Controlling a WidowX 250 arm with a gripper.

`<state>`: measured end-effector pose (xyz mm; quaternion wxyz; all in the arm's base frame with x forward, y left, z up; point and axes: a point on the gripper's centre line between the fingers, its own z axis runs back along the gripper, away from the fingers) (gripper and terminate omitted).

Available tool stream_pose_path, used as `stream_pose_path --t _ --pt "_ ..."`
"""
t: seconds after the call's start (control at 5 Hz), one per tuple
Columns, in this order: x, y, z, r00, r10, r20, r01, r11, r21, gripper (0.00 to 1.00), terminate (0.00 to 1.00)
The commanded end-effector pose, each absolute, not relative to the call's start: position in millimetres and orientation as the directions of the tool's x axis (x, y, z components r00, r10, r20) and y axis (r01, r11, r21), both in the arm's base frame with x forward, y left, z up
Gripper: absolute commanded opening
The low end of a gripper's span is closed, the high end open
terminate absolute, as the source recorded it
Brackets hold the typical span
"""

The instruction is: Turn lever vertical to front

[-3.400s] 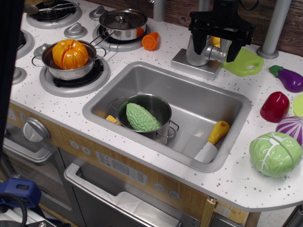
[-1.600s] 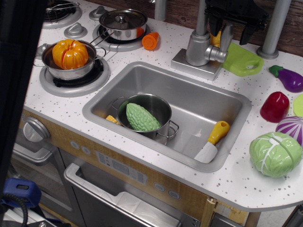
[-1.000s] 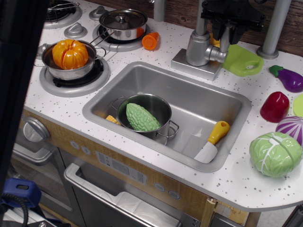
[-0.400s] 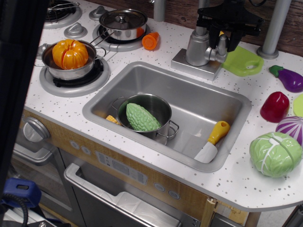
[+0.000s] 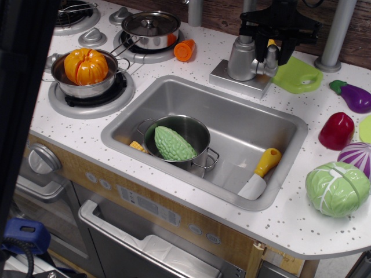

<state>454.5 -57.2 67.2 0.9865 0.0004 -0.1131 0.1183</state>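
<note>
1. Observation.image is filled by one white speckled table (image 5: 191, 58), with one steel sink (image 5: 278, 124) sunk into its middle and burners seen along its left side.
2. Three pots are counted: one in the sink (image 5: 200, 132) holding a bumpy green vegetable (image 5: 171, 143), one on the near left burner (image 5: 61, 72) holding an orange pumpkin (image 5: 86, 65), and one lidded at the back (image 5: 151, 24).
3. One green cabbage (image 5: 336, 188), one purple-and-white onion (image 5: 356, 157), one red pepper (image 5: 336, 131) and one purple eggplant (image 5: 355, 97) are laid along the right side of the table, and one green board (image 5: 298, 75) lies behind the sink.
4. One yellow-handled knife (image 5: 261, 172) is seen in the sink's right corner, and one orange piece (image 5: 184, 50) lies near the lidded pot.
5. One grey faucet body (image 5: 240, 58) stands on a square base behind the sink; the lever (image 5: 271, 58) is found at its right side, standing upright.
6. The arm is brought in from the top edge, with the black gripper (image 5: 270, 51) pointed downward over the faucet.
7. The gripper's fingers (image 5: 285, 53) are spread apart, one in front of the faucet body and one to the right, with the lever between them; contact with the lever cannot be made out.
8. No readable writing or brand is made out on anything.
</note>
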Motion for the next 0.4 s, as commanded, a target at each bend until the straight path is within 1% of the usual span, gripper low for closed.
stream_pose_path --t 0.0,0.2 --pt "436.6 -93.5 68.0 0.949 0.218 0.229 -0.215 0.976 -0.041 0.00 0.00" --pt "432.7 -93.8 55.2 0.942 0.235 0.241 -0.223 0.972 -0.075 0.00 0.00"
